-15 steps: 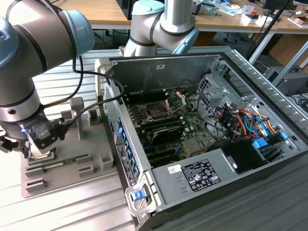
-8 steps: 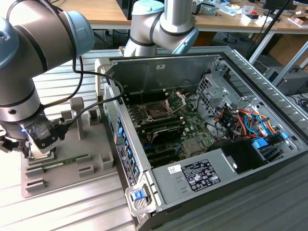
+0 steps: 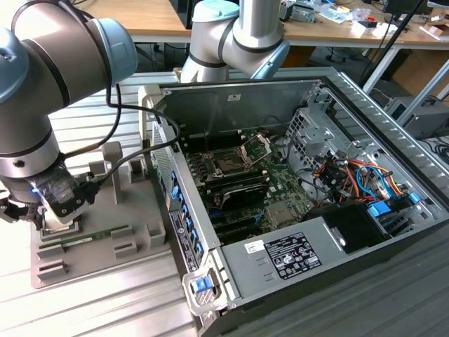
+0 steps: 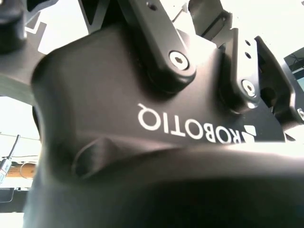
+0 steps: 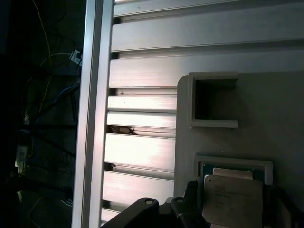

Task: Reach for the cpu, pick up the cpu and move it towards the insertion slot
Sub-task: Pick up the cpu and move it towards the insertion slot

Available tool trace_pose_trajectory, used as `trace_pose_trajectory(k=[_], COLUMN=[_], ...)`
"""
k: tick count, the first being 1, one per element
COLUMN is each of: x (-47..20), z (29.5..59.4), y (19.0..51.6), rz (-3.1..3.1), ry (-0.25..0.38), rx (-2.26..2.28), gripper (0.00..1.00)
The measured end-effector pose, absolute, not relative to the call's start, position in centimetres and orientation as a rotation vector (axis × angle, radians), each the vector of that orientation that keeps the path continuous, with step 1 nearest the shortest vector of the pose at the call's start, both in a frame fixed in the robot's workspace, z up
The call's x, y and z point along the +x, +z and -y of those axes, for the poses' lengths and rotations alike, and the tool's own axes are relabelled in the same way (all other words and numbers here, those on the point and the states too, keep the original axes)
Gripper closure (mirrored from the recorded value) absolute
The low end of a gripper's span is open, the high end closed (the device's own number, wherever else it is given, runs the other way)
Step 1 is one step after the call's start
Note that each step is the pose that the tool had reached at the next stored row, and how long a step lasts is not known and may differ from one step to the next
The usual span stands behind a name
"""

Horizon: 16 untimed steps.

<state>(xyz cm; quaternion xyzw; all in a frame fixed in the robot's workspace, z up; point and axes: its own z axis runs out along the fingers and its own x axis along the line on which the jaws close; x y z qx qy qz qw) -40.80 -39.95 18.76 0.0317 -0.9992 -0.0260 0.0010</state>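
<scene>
The cpu (image 5: 232, 197), a flat square chip with a pale metal top, sits in a raised square nest on the grey fixture plate (image 5: 266, 109) in the first wrist view. My gripper (image 5: 232, 211) is down over it, dark fingers (image 5: 191, 205) open at two opposite edges of the chip. In the exterior view the gripper (image 3: 43, 223) is low over the near end of the fixture plate (image 3: 137, 210), at that view's left. The insertion slot (image 3: 229, 164), a dark square socket with its silver frame raised, lies inside the open computer case.
A long green memory stick (image 3: 95, 236) lies on the fixture beside the gripper. An empty square pocket (image 5: 213, 100) stands on the plate beyond the cpu. The case wall (image 3: 179, 210) rises between fixture and motherboard. Ribbed aluminium table (image 5: 142, 152) ends at an edge close by.
</scene>
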Motion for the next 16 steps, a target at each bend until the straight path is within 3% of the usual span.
trace_pose_trajectory(k=[7,11,16], x=[-40.80,-40.81,-40.80], z=[39.95,39.95,39.95], y=[18.74,18.75,18.73], rz=[3.137,3.137,3.137], ry=[-0.082,-0.081,-0.082], rx=[0.100,0.099,0.099], gripper=[0.34,0.45,0.45])
